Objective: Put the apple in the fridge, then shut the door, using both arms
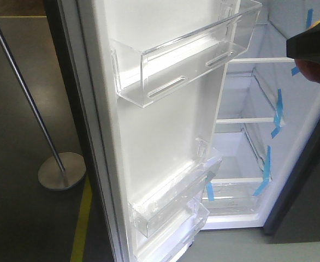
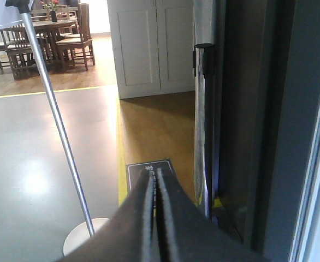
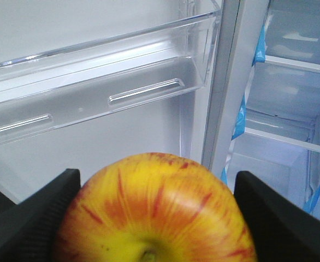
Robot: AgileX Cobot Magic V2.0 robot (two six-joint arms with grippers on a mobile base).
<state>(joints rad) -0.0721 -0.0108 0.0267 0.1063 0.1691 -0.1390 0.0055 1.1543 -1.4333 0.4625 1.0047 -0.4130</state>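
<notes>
The apple (image 3: 154, 213), red streaked over yellow, fills the space between the two black fingers of my right gripper (image 3: 157, 176), which is shut on it. In the front view the gripper (image 1: 312, 43) and apple (image 1: 317, 72) sit at the top right, in front of the fridge's (image 1: 242, 158) open white interior with its shelves and blue tape. The door (image 1: 165, 125) stands open, its white inner face and clear bin (image 3: 122, 93) directly ahead of the apple. My left gripper (image 2: 154, 173) is shut on nothing, beside the door's dark grey outer face (image 2: 247, 136).
A metal stanchion pole with a round base (image 1: 61, 170) stands left of the door, close to my left gripper (image 2: 56, 120). A yellow floor line (image 1: 83, 218) runs past it. A black-topped post (image 2: 203, 109), a white cabinet (image 2: 149, 43) and dining chairs (image 2: 45, 33) lie further back.
</notes>
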